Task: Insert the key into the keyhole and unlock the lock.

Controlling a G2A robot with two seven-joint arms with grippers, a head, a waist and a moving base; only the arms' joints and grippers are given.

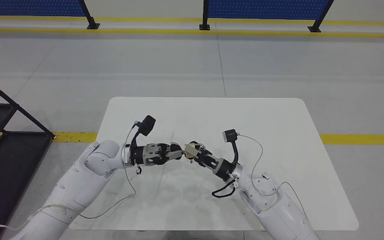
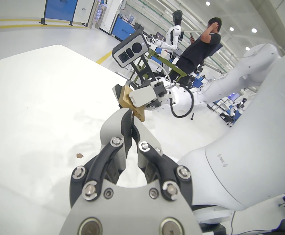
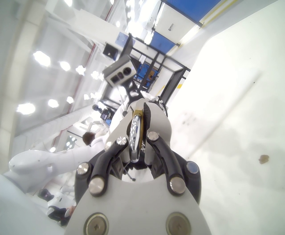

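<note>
**Key meets padlock above the table**

The right end effector [image 3: 144,106] grips a brass padlock [image 2: 125,98] with a chrome shackle, above the white table [image 1: 270,132]. Directly facing it, the left end effector [image 2: 131,117] is clenched on a small silver key [image 2: 133,114], which touches the padlock's base.

— What sort of place do you work in?

— A large robotics hall, more factory floor than office. My white table [image 1: 270,120] stands on a bare grey floor [image 1: 270,66] marked with yellow lines [image 1: 354,139].

— What else tells you that?

— Blue barriers [image 1: 264,7] on black feet fence off the bays. A high ceiling [image 2: 222,13] carries rows of lights [image 2: 231,29]. Beyond my table, another humanoid [image 2: 174,35] stands at a green-framed bench [image 2: 155,53], and a black rack [image 1: 18,156] sits beside me.
</note>
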